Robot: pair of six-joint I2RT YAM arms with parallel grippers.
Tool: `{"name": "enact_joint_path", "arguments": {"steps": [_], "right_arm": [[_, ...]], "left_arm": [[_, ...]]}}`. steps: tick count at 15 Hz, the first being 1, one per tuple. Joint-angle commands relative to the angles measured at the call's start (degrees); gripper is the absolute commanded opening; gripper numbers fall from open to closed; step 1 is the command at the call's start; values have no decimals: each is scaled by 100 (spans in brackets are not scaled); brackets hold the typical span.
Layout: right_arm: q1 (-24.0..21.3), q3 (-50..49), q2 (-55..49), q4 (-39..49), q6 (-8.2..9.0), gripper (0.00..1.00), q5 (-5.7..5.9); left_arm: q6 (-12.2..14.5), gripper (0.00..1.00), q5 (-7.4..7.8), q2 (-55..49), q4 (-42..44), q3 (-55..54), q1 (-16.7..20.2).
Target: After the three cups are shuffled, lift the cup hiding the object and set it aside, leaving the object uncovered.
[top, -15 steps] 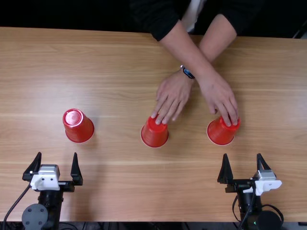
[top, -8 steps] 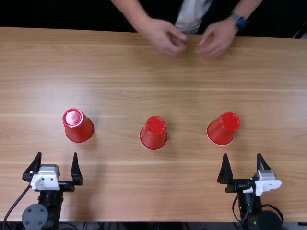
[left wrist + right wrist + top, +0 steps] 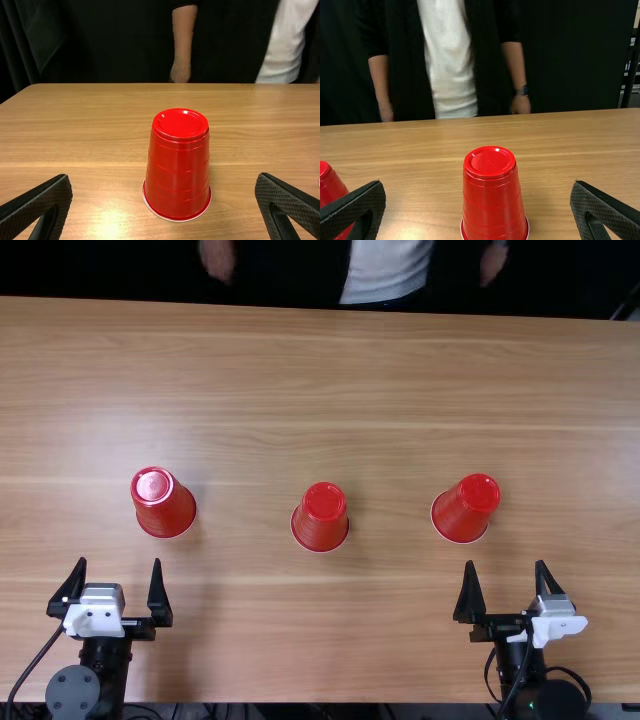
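Three upside-down red cups wait in a row, and both tools rest with fingers apart at the near edge.

The left cup [image 3: 162, 503], middle cup [image 3: 321, 516] and right cup [image 3: 464, 508] stand well apart on the tabletop [image 3: 320, 370]. The object is hidden, and nothing shows which cup covers it. The left tool [image 3: 118, 572] faces the left cup and the right tool [image 3: 505, 573] faces the right cup. The step probably goes best if the nearer arm closes on the chosen cup's tapered wall partway up, lifts it straight up so the rim clears the object, then sets it down on bare wood away from the other cups. A second ago the person's hands [image 3: 521, 104] were crossed on the middle and right cups. Now they hang beyond the far edge, the cups stand untouched, and neither arm has moved.
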Motion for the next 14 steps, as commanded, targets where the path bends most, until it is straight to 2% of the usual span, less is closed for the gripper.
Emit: {"name": "enact_joint_path", "arguments": {"steps": [1, 11, 13, 14], "right_arm": [[-47, -31, -10, 19, -13, 100, -32], [-99, 83, -10, 19, -34, 100, -22], [-152, 610, -10, -45, -87, 100, -11], [-187, 883, 140, -66, -119, 100, -11]], "left_arm": [[13, 100, 52, -58, -3, -137, 14], [3, 100, 94, -58, -45, -137, -21], [3, 100, 94, -14, -267, 408, -21], [3, 100, 94, 346, -499, 777, -12]]}}
